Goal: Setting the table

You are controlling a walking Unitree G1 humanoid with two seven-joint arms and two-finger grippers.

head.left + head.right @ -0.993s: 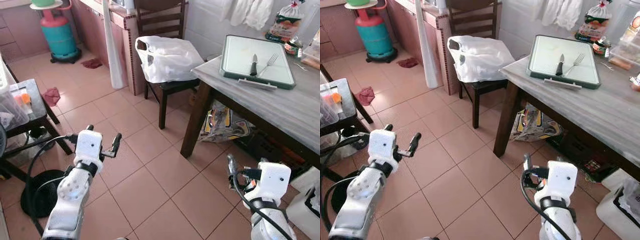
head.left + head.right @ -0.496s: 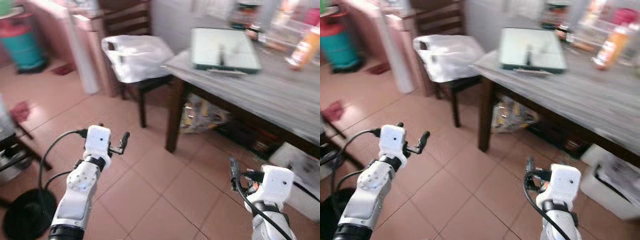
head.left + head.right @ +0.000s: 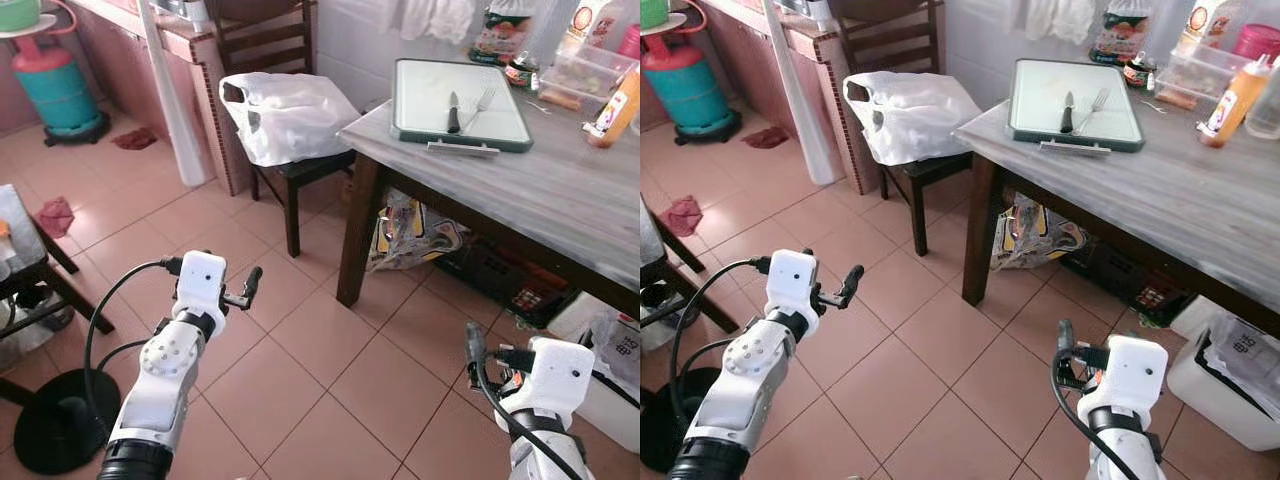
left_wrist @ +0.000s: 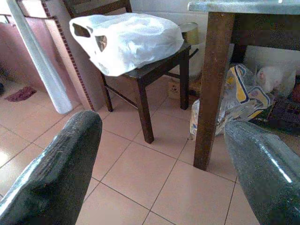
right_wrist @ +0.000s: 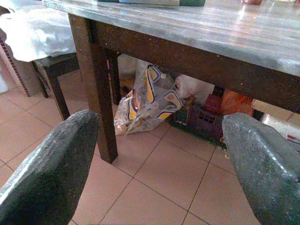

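From the head views we see the knife (image 3: 453, 110) and fork (image 3: 481, 105) lying side by side on the tray (image 3: 420, 125) at the worktop (image 3: 520, 195) corner, ready for laying out. Left gripper (image 4: 159, 164) and right gripper (image 5: 159, 159), per the wrist views, hold their jaws apart and empty, at about table height, well short.

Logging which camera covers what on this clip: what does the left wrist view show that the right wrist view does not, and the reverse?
Left wrist view alone: the white plastic bag's handle holes and the whole dark wooden chair beneath it, plus the pink tiled counter behind. Right wrist view alone: the grey table top seen along its surface, and the dark crates stored under it. Both share the table leg, the yellow-patterned bag on the floor tiles, and open jaws framing the scene.
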